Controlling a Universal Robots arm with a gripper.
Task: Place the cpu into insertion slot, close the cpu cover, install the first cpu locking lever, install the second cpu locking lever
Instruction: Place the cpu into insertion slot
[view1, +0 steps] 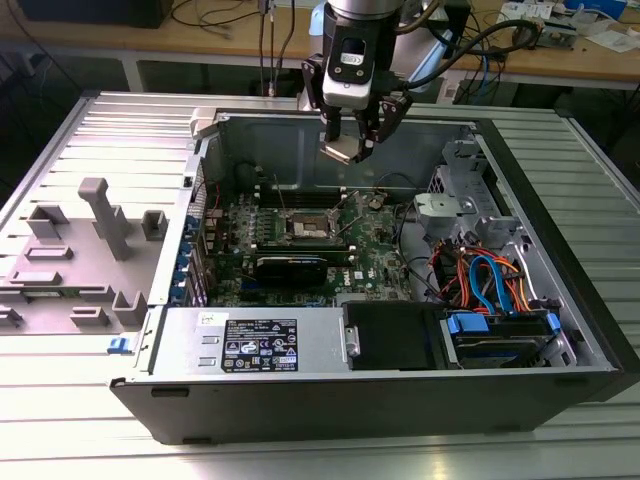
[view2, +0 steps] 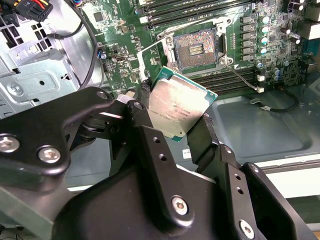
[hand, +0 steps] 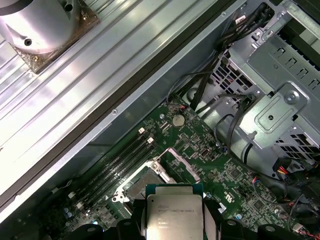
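Chip (view2: 177, 107) clamped by opposite edges between my fingers (view2: 141, 120), silver side up, hanging well above the bare socket (view2: 196, 47) so the two squares can line up before contact.

The hand (view2: 176, 112) is formed of matte black linkage plates (view2: 75, 120) fastened with silver screws (view2: 179, 205) (some set in round recesses); black cables (view1: 470, 45) are looped beside the silver-grey wrist housing (view1: 365, 10).
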